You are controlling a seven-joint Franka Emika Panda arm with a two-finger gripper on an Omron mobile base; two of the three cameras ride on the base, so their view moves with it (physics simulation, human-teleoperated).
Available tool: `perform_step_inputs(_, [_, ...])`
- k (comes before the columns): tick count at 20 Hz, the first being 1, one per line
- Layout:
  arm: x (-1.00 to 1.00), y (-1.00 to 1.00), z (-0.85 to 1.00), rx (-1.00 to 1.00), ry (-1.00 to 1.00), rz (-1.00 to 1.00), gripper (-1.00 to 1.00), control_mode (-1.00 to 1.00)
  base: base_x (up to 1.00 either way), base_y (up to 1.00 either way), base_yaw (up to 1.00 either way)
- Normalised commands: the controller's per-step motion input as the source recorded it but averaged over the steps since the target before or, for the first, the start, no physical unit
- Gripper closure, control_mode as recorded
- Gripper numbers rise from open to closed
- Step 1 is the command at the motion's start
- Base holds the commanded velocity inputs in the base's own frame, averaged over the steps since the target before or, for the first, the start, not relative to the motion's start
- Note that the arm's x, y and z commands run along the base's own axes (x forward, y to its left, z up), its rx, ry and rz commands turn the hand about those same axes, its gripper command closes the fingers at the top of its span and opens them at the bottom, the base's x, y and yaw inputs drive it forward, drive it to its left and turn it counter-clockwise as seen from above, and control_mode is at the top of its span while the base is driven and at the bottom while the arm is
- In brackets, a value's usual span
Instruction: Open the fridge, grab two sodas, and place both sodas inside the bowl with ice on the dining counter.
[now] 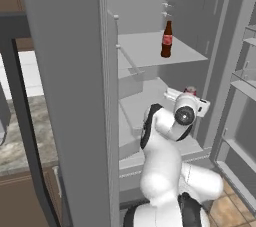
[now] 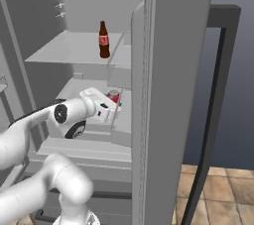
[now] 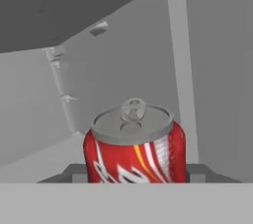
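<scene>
The grey fridge (image 1: 70,96) stands with both doors open (image 2: 173,70). A dark cola bottle (image 1: 167,39) with a red label stands upright on the upper shelf (image 2: 103,40). One shelf lower, a red soda can (image 3: 134,149) with a silver top stands upright (image 1: 190,91) (image 2: 114,95). My gripper (image 3: 136,171) reaches into the fridge at that shelf (image 2: 113,101). Its two fingers press against the can's left and right sides, so it is shut on the can. The bowl and the ice are out of view.
The upper shelf's underside (image 3: 64,6) hangs close above the can. The open left door (image 1: 75,121) and right door with its racks (image 1: 240,86) flank the arm. A veined marble counter top (image 1: 20,141) lies beyond the left door. Tiled floor (image 2: 218,189) shows at the right.
</scene>
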Motion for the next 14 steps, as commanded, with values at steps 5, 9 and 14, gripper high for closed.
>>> perform_step_inputs(5, [-0.71, 0.09, 0.89, 0.01, 0.23, -0.06, 1.00, -1.00, 0.00, 0.00, 0.00])
perform_step_inputs(9, [-0.67, 0.32, 0.88, 0.00, 0.26, 0.00, 1.00, -1.00, 0.00, 0.00, 0.00])
perform_step_inputs(14, [-0.66, 0.35, 0.50, 0.00, 0.22, 0.02, 1.00, -1.00, 0.00, 0.00, 0.00])
